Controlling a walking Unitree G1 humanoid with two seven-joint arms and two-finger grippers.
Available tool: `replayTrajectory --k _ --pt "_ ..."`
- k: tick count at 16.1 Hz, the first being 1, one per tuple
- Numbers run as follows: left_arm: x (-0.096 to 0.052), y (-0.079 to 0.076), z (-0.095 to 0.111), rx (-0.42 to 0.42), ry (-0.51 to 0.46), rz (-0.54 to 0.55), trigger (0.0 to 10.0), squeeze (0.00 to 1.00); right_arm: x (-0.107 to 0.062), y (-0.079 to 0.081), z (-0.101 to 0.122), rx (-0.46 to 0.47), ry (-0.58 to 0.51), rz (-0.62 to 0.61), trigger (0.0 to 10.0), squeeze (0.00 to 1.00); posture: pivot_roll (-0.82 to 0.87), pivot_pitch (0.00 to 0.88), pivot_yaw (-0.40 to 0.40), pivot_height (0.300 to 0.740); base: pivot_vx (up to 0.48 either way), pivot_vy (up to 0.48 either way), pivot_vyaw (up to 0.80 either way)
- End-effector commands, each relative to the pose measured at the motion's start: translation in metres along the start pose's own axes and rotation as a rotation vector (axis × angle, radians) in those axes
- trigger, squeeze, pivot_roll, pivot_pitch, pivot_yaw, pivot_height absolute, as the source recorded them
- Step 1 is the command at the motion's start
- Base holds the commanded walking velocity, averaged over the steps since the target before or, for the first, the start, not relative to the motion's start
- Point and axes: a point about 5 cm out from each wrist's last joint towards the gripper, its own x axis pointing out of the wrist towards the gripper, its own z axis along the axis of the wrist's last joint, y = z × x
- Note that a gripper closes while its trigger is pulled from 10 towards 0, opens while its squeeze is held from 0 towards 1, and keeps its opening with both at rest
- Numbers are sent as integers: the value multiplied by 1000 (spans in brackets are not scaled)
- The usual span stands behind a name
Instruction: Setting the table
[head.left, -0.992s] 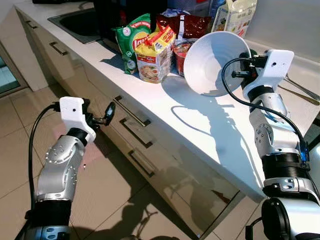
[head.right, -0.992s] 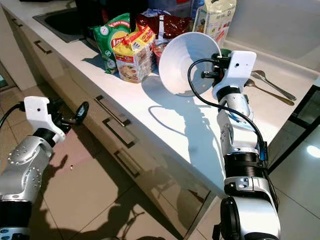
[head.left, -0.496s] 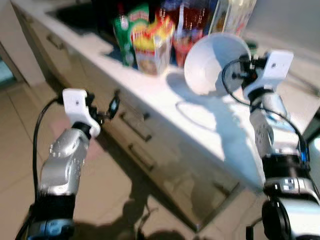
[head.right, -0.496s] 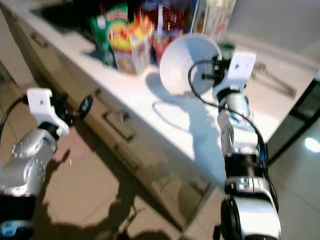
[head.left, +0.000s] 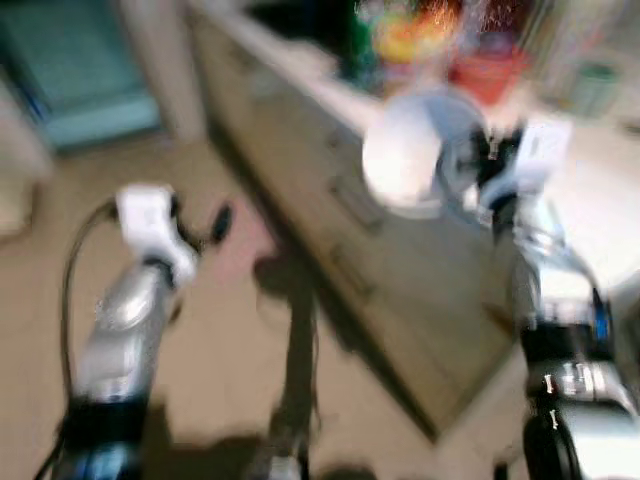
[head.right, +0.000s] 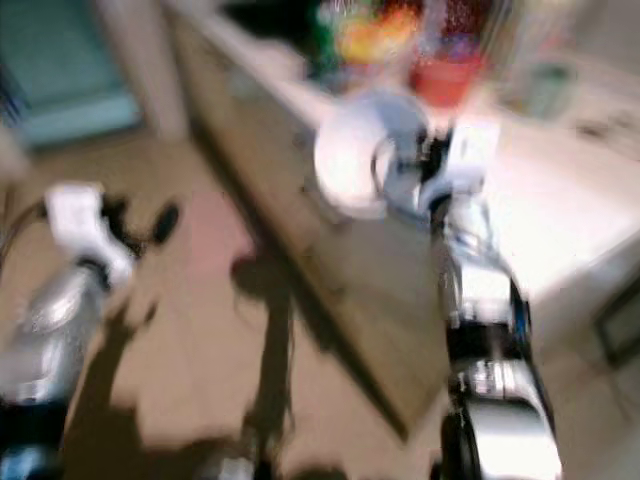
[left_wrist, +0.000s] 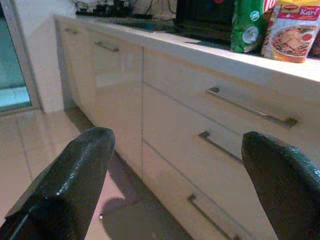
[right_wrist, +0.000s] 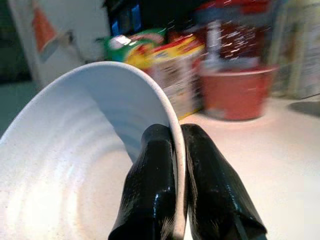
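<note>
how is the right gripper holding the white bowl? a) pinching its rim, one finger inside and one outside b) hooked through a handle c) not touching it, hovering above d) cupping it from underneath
a: in the right wrist view the right gripper has its two black fingers closed on the rim of the bowl, one finger on the inside and one on the outside.

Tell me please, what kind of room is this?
Most likely a home kitchen. A long white counter runs over pale drawers with metal handles, food packets stand on it, and the right tool holds a white bowl by its rim.
</note>
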Motion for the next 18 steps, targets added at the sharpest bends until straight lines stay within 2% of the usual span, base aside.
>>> replayTrajectory --k 1,3,8,10,11,18 --pt "3 -1 9 35 -27 -14 10000 0 5 1 15 -8 -53 2 0 0 21 35 49 740 0 0 0" --pt "3 -1 10 29 -31 -14 10000 0 4 1 15 -7 -53 2 0 0 21 35 49 740 0 -137 0" --pt "5 -2 15 -23 -63 -29 10000 0 6 1 16 -15 -55 5 0 0 22 33 46 740 0 -480 0" --pt "5 -2 16 -23 -66 -24 10000 0 6 2 16 -15 -55 4 0 0 23 32 46 740 0 -480 0" --pt "6 -2 16 7 -60 -27 10000 0 6 2 16 -15 -55 5 0 0 23 32 47 740 0 -480 0" --pt "8 -7 17 18 -56 -50 10000 0 6 1 14 -16 -51 1 0 0 24 29 52 740 0 -480 0"
